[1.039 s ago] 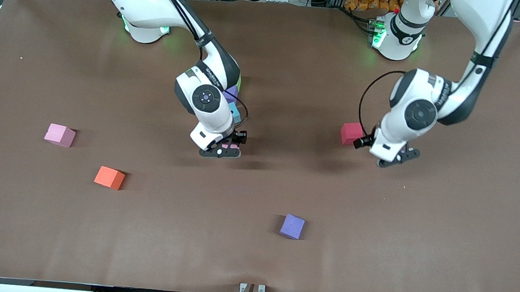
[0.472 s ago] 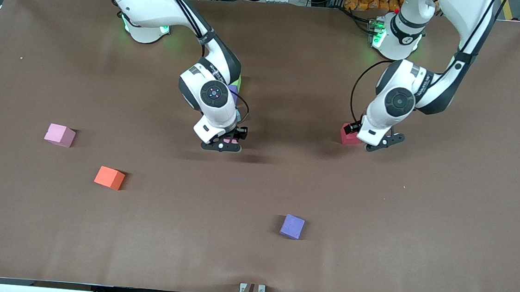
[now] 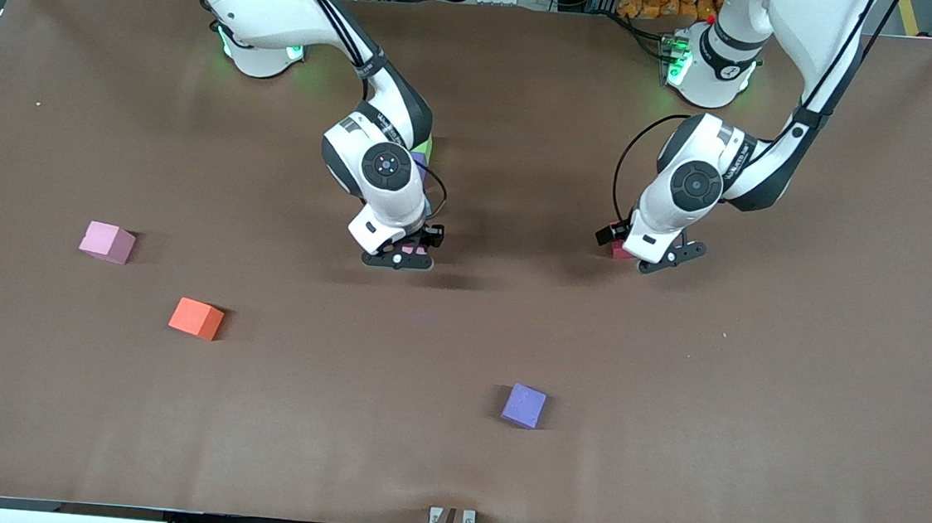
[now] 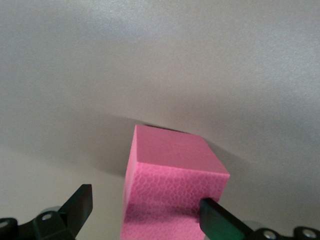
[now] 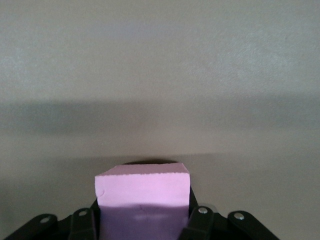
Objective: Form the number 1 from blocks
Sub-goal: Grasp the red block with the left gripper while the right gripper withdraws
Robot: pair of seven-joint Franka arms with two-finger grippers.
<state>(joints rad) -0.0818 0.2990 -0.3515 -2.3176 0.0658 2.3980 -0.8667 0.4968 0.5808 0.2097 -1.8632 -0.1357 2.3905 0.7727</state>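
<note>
Right claw (image 3: 397,258) is clamped on a pink cube (image 5: 142,197) of smooth matte foam, low over mid-desk (image 3: 450,460). Left claw (image 3: 659,260) has its fingers (image 4: 77,205) apart astride a red cube (image 4: 172,185) with pebbled faces, which rests on the desk. Loose cubes lie well away from both claws: pale pink (image 3: 107,242), orange (image 3: 196,318), purple (image 3: 524,405).
</note>
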